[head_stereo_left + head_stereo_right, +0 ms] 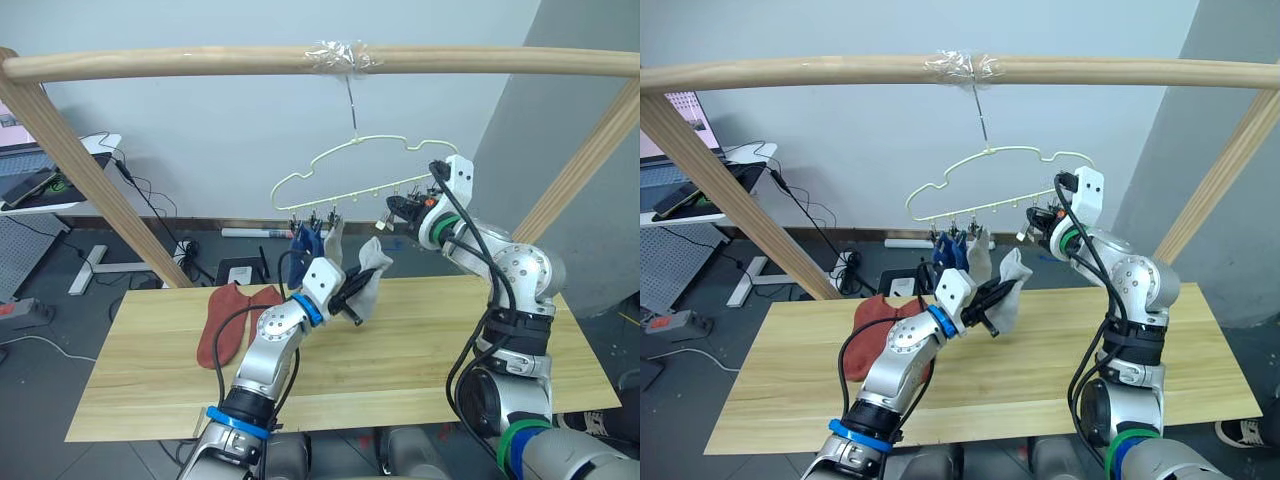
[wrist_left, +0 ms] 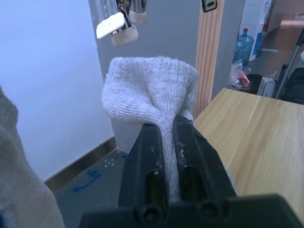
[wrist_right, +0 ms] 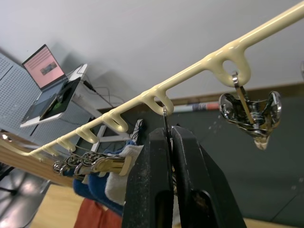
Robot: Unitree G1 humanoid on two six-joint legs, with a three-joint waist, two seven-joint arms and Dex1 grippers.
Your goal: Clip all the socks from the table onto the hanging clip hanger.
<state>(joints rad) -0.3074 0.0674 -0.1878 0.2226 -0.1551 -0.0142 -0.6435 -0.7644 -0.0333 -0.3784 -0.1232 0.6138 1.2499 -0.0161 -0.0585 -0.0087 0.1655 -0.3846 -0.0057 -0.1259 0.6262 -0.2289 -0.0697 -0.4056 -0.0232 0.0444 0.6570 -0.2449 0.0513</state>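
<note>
We see the left gripper (image 1: pixel 352 297) clamped on a soft light-grey knit sock (image 1: pixel 372 277), centre frame, below the thin pale yellow-green wire clip hanger (image 1: pixel 360 172); the right gripper (image 3: pixel 167 142) is closed on what seems one of its small metal clips, partly hidden. If it slips, the hanger could swing and the sock miss. Two rust-red socks (image 1: pixel 228 320) lie at left on the pale plank table (image 1: pixel 420 360); a laptop desk (image 1: pixel 50 180) stands upper left.

Right of the red socks (image 1: pixel 232 318) the table (image 1: pixel 420 360) lies bare and open. Above it, the hanger (image 1: pixel 352 170) bars the way, its left clips (image 1: pixel 312 222) crowded with socks, the right gripper (image 1: pixel 392 212) at the bar.
</note>
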